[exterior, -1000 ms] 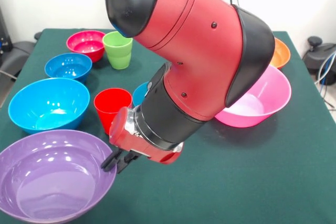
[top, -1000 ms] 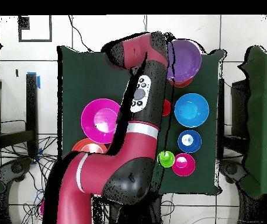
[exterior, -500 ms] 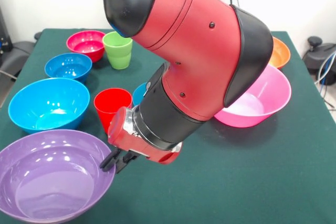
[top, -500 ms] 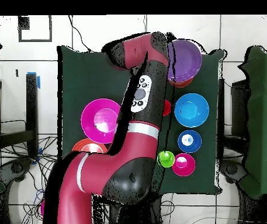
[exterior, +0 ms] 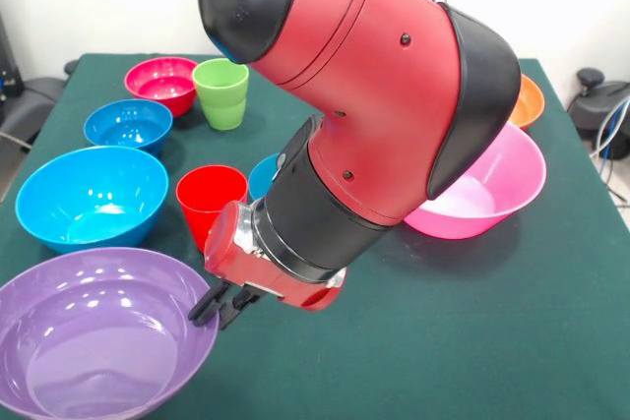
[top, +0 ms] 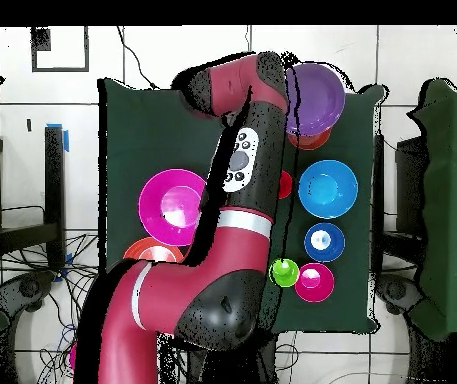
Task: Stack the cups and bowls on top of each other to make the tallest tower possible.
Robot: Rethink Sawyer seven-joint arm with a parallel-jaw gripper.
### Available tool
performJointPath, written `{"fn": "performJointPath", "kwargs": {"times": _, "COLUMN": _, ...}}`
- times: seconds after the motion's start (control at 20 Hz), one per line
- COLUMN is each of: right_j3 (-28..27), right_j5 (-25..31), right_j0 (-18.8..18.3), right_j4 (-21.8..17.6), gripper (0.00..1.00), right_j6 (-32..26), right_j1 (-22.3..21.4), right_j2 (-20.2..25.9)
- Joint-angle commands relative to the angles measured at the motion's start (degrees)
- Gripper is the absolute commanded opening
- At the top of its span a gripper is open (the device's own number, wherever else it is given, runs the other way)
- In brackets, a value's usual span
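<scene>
My gripper (exterior: pixel 218 306) hangs low at the right rim of the purple bowl (exterior: pixel 89 341), its two black fingers close together on that rim. The red cup (exterior: pixel 209 199) stands just behind the gripper, and the green cup (exterior: pixel 221 92) is farther back beside the small magenta bowl (exterior: pixel 160 81). The huge hot-pink bowl (exterior: pixel 492 194) sits alone to the right, partly hidden by my arm. From overhead, the arm covers the gripper next to the purple bowl (top: pixel 317 95).
A large blue bowl (exterior: pixel 91 196) and a smaller blue bowl (exterior: pixel 128 125) line the left side. Another blue bowl (exterior: pixel 262 176) peeks out behind my arm. An orange bowl (exterior: pixel 527 100) sits at the far right, behind the pink one.
The purple bowl has hardly moved, and neither has the gripper. The other bowls and cups have not moved.
</scene>
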Motion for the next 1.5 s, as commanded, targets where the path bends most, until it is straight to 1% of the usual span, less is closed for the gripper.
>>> {"fn": "performJointPath", "kwargs": {"times": 0.05, "right_j3": 1.22, "right_j5": -0.29, "right_j0": -0.46, "right_j4": -1.5, "gripper": 0.0, "right_j6": -13.19, "right_j1": -0.14, "right_j2": 3.76}}
{"fn": "performJointPath", "kwargs": {"times": 0.4, "right_j3": -0.83, "right_j5": 0.99, "right_j0": -0.62, "right_j4": -1.47, "gripper": 0.0, "right_j6": -13.06, "right_j1": 1.03, "right_j2": 3.25}}
{"fn": "performJointPath", "kwargs": {"times": 0.45, "right_j3": 0.28, "right_j5": 0.46, "right_j0": -0.46, "right_j4": -1.64, "gripper": 0.0, "right_j6": -12.92, "right_j1": 0.55, "right_j2": 3.31}}
{"fn": "performJointPath", "kwargs": {"times": 0.6, "right_j3": 1.14, "right_j5": 0.34, "right_j0": -0.17, "right_j4": -2.01, "gripper": 0.0, "right_j6": -12.74, "right_j1": 0.13, "right_j2": 2.98}}
{"fn": "performJointPath", "kwargs": {"times": 0.9, "right_j3": -0.4, "right_j5": 1.1, "right_j0": -0.26, "right_j4": -2.27, "gripper": 0.0, "right_j6": -13.5, "right_j1": 0.39, "right_j2": 2.28}}
{"fn": "performJointPath", "kwargs": {"times": 1.3, "right_j3": 0.18, "right_j5": 0.95, "right_j0": 0.04, "right_j4": -2.02, "gripper": 0.0, "right_j6": -13.21, "right_j1": 0.09, "right_j2": 2.14}}
{"fn": "performJointPath", "kwargs": {"times": 1.4, "right_j3": -1.13, "right_j5": 1.6, "right_j0": -0.05, "right_j4": -1.83, "gripper": 0.0, "right_j6": -13.19, "right_j1": 0.76, "right_j2": 2.0}}
{"fn": "performJointPath", "kwargs": {"times": 1.5, "right_j3": -0.93, "right_j5": 1.12, "right_j0": -0.05, "right_j4": -1.93, "gripper": 0.0, "right_j6": -12.88, "right_j1": 0.86, "right_j2": 2.01}}
